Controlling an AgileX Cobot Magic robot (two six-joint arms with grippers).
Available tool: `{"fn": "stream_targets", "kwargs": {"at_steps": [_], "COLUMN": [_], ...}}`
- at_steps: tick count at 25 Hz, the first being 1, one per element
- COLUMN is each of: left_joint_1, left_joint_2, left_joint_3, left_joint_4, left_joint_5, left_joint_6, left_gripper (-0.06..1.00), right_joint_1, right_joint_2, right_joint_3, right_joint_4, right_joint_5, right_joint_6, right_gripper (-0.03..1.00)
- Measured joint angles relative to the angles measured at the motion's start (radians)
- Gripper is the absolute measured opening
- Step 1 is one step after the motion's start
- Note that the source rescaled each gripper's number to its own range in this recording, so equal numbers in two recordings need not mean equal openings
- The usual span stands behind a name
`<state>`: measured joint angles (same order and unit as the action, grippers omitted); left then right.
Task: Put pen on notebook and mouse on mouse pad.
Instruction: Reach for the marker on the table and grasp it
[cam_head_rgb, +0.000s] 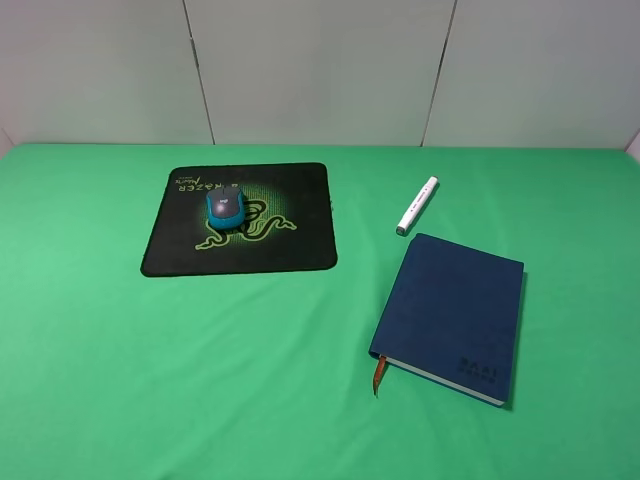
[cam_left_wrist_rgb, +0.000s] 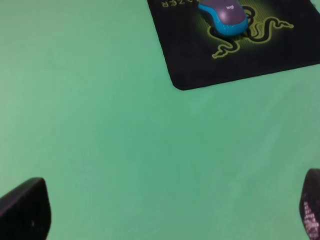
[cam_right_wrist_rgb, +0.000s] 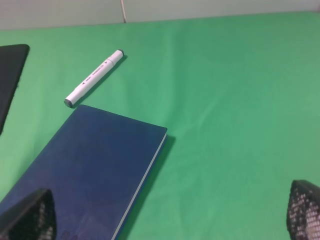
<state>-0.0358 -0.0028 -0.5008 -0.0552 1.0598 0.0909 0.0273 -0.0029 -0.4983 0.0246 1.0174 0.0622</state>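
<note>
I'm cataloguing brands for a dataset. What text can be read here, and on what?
"RAZER": green lettering in a corner of the mouse pad.
White logo on the mouse: "logi".
Small print on the pen: too small to read.
Embossed lettering on the notebook: too small to read.

We see only the tips of our grippers. The left gripper (cam_left_wrist_rgb: 165, 212) ends in two black fingers. One finger (cam_left_wrist_rgb: 25, 210) is smooth, matt and rounded, and the other finger (cam_left_wrist_rgb: 311, 210) has a fine pattern of pale dots. The right gripper (cam_right_wrist_rgb: 170, 212) has black fingertips (cam_right_wrist_rgb: 30, 217) too, both covered in a fine mesh-like grid.
</note>
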Motion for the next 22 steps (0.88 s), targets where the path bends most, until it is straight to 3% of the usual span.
{"fn": "stream_targets", "kwargs": {"at_steps": [22], "left_joint_1": [0.0], "left_joint_2": [0.0], "left_joint_3": [0.0], "left_joint_4": [0.0], "left_joint_5": [0.001], "left_joint_6": [0.001], "left_gripper": [1.0], "right_joint_1": [0.0], "right_joint_2": [0.0], "right_joint_3": [0.0], "right_joint_4": [0.0], "right_joint_5": [-0.001], "right_joint_6": [0.0], "right_gripper": [1.0]}}
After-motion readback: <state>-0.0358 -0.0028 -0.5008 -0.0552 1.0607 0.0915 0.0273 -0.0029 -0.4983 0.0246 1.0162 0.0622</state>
